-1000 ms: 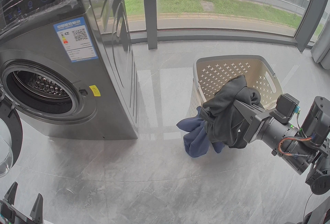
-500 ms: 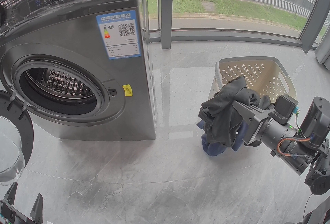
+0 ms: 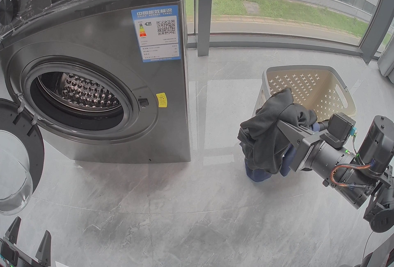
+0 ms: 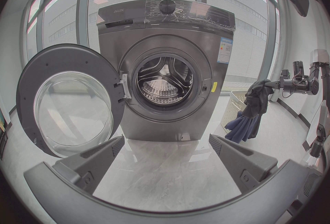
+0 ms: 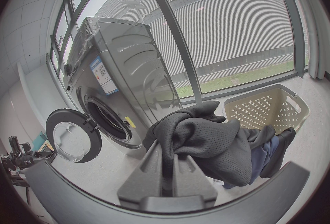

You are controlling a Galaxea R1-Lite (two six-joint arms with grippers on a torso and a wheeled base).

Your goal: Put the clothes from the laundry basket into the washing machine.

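Note:
My right gripper (image 3: 284, 127) is shut on a dark grey garment (image 3: 269, 134), held in the air in front of the beige laundry basket (image 3: 328, 75). A blue garment (image 3: 256, 174) hangs beneath the grey one. In the right wrist view the grey cloth (image 5: 206, 138) is pinched between the shut fingers (image 5: 185, 174). The washing machine (image 3: 102, 87) stands to the left with its round door (image 3: 18, 157) swung open and the drum (image 3: 80, 93) showing. My left gripper (image 3: 26, 239) sits low at the near left, open and holding nothing, facing the drum (image 4: 165, 80).
Bare grey floor tiles (image 3: 172, 214) lie between the held clothes and the machine. A window wall with a grey post (image 3: 205, 1) runs behind the machine and basket. The open door (image 4: 68, 97) juts out on the machine's left side.
The whole head view has swung toward the washing machine, so the camera has moved. The right gripper keeps its hold, and the hanging blue garment has swung in under the grey one.

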